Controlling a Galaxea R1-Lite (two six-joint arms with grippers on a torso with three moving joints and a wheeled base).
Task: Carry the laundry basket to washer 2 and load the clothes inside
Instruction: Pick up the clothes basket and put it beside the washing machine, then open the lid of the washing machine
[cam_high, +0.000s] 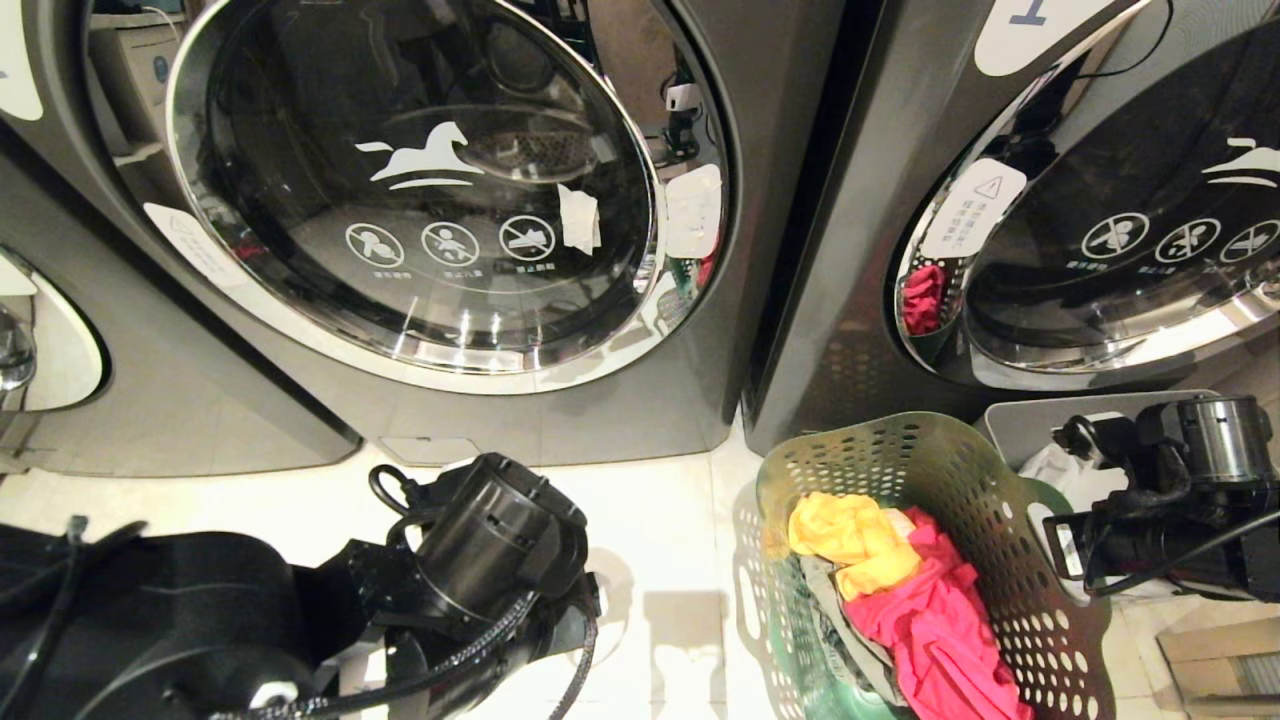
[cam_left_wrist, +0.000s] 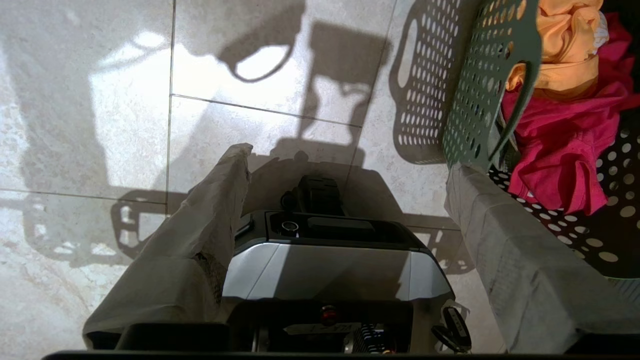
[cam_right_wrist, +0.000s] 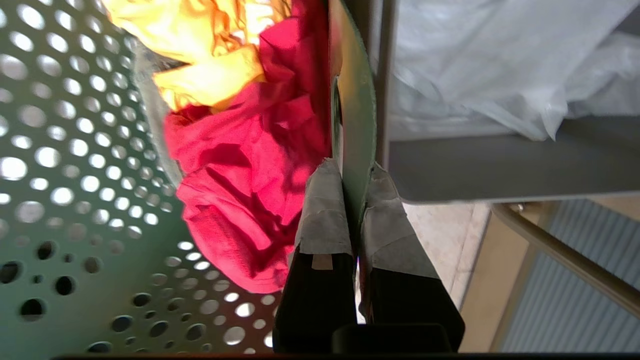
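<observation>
Three round warning pictograms (cam_high: 450, 243) (captions unreadable) under a white horse logo (cam_high: 418, 157).

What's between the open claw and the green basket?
Only bare floor tile, crossed by shadows. The left wrist view shows the left claw open beside the laundry basket, with nothing lying between them.

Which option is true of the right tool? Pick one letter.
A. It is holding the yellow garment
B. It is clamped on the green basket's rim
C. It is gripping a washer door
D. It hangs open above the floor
B: in the right wrist view the right tool is shut on the rim of the laundry basket, one finger on each side of the wall.
</observation>
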